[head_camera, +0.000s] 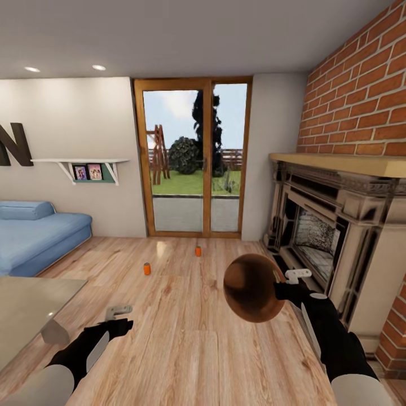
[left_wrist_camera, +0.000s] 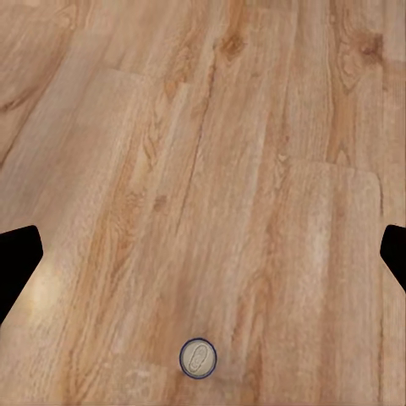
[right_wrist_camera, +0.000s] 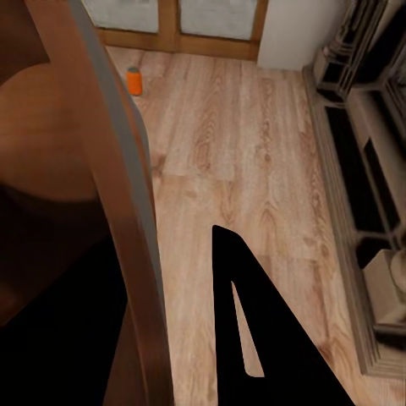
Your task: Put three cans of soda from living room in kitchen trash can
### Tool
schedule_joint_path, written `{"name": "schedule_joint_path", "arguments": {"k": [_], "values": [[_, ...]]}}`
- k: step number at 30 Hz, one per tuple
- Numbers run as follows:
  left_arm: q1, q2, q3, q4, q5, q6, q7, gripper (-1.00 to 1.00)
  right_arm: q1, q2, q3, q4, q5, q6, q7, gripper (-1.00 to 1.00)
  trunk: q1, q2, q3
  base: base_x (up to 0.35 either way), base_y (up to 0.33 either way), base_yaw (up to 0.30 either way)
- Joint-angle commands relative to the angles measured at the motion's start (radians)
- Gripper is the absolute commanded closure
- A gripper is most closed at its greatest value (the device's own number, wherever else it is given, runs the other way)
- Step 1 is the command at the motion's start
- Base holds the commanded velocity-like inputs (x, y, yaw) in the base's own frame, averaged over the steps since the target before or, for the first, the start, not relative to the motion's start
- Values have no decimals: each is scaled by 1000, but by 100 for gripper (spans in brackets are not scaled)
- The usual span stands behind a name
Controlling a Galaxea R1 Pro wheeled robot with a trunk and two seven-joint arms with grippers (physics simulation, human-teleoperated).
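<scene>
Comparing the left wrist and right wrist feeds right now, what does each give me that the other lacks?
Left wrist: a soda can seen from straight above, pale top with a dark rim, standing on the floor between the open left gripper.
Right wrist: the trash can held at its rim by the right gripper, one orange can near the glass doors, and the fireplace.
Both: the light wood floor.
</scene>
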Motion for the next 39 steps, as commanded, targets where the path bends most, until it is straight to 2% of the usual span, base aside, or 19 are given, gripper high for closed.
{"name": "schedule_joint_path", "arguments": {"k": [1, 9, 19, 39], "values": [[0, 0, 0, 2, 0, -1, -1, -100, 0, 1, 0, -4, -7, 0, 0, 100, 4, -7, -3, 0, 0, 0], [0, 0, 0, 23, 2, -11, -3, -100, 1, 4, 4, -19, -7, 1, 0, 100, 35, -63, -28, 0, 0, 0], [0, 0, 0, 53, -1, -53, -3, -100, 1, 6, 9, -21, -7, 1, 0, 100, 73, -133, -59, 0, 0, 0], [0, 0, -2, 62, -2, -65, -3, -100, 2, 8, 9, -81, -16, 3, 7, 100, 150, -273, -124, 0, 0, 0]]}}
